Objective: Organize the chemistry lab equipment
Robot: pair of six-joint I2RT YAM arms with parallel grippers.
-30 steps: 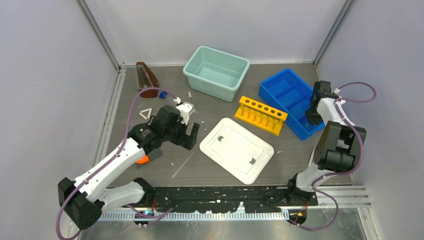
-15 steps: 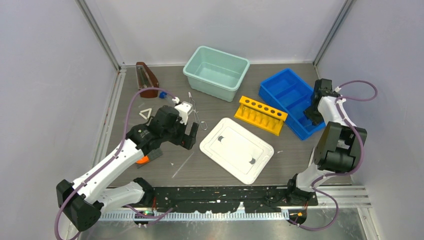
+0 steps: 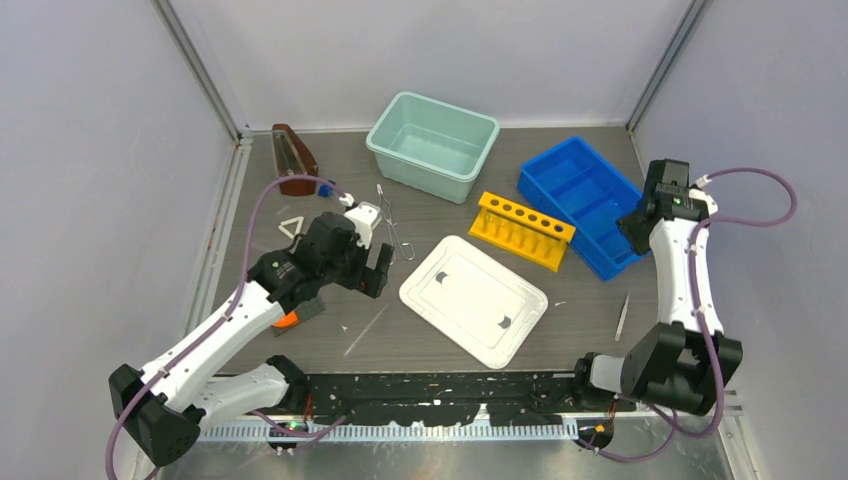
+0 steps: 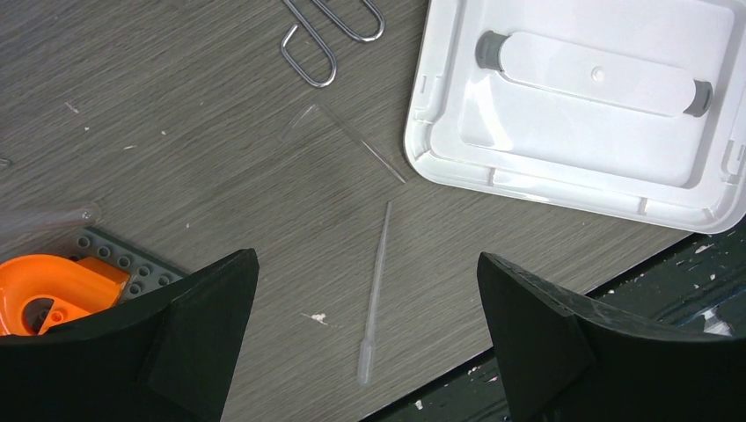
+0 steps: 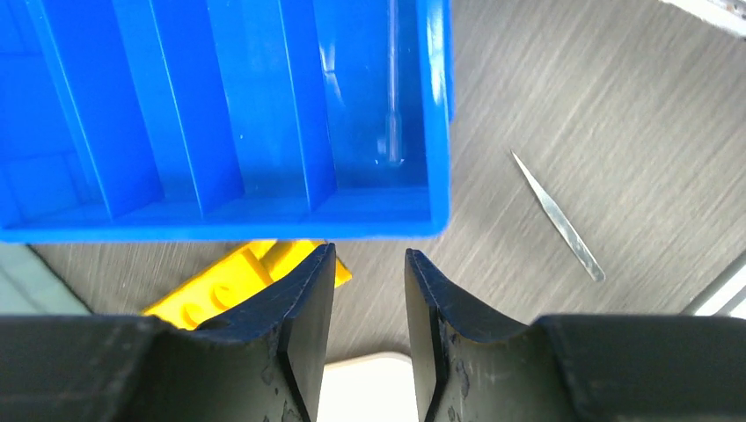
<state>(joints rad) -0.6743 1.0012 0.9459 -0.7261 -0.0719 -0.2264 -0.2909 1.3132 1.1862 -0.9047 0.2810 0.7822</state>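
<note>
Two sets of jaws are in sight and neither grips anything. The left jaws are spread wide well above the table (image 3: 585, 300), with a clear pipette (image 4: 374, 290) lying on the surface between them, while the right jaws stand a little parted just outside the end wall of the blue tray (image 5: 220, 215). Inside the tray's outermost compartment lies what looks like a second pipette (image 5: 393, 105), clear against blue and hard to trace. A thin glass rod (image 4: 356, 145) is barely visible on the grain, slanting toward the corner of the white lid (image 4: 581, 114) (the lid runs off the left wrist view at top and right). The silver wire tongs (image 3: 392, 228) lie between the left arm (image 3: 225, 325) and the yellow rack (image 3: 522, 230); the wrist view cuts them down to their looped ends. The white triangle (image 3: 291, 226) lies on the table to that arm's left, and the blue knob (image 3: 325, 187) sits just behind its wrist, small and partly hidden. An orange piece (image 4: 40, 286) on a grey studded plate (image 4: 110, 251) is partly covered by a jaw. A slim silver sliver (image 5: 559, 220) lies on the table beside the tray; what it is I cannot tell.
</note>
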